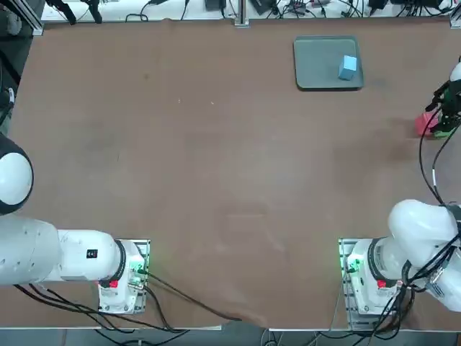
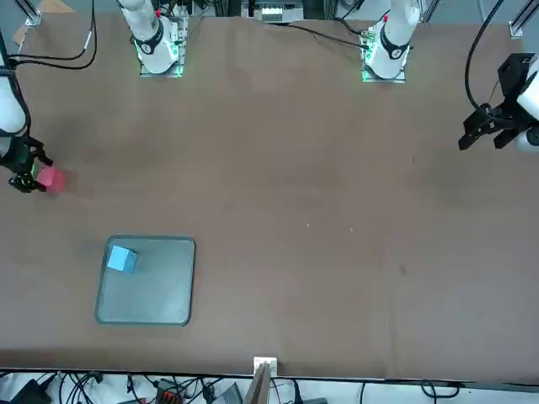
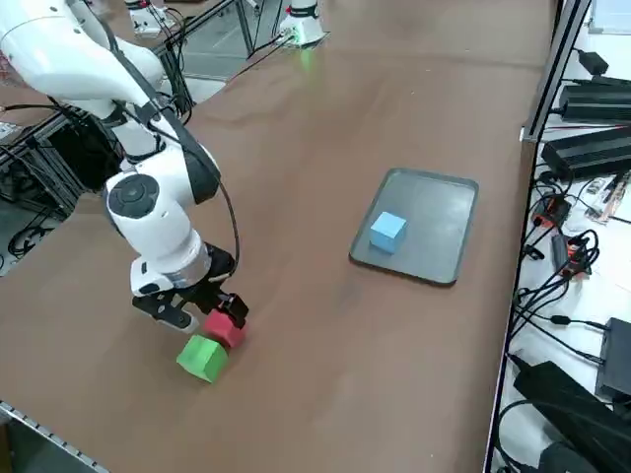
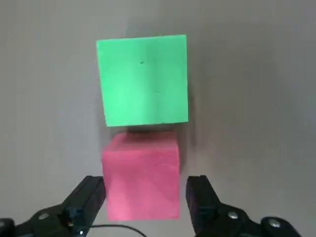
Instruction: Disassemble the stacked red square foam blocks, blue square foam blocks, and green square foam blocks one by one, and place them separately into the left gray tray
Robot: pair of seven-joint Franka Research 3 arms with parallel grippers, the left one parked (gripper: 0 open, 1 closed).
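Fingers [image 4: 89, 197] spread wide, red cube [image 4: 141, 175] between them, ungripped | right gripper [image 3: 202, 307] near table's [image 1: 216, 166] right edge | green cube [image 4: 142, 80] just apart from red | blue cube [image 1: 348, 67] in tray [image 1: 317, 72], far edge | cables [image 3: 577, 256] beyond

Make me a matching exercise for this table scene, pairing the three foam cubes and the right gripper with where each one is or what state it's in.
1 light-blue foam cube
2 pinkish-red foam cube
3 bright-green foam cube
4 right gripper

A on bare table, beside another cube
B open
C inside the dark-gray tray
D between two black fingers

Pairs: 1-C, 2-D, 3-A, 4-B
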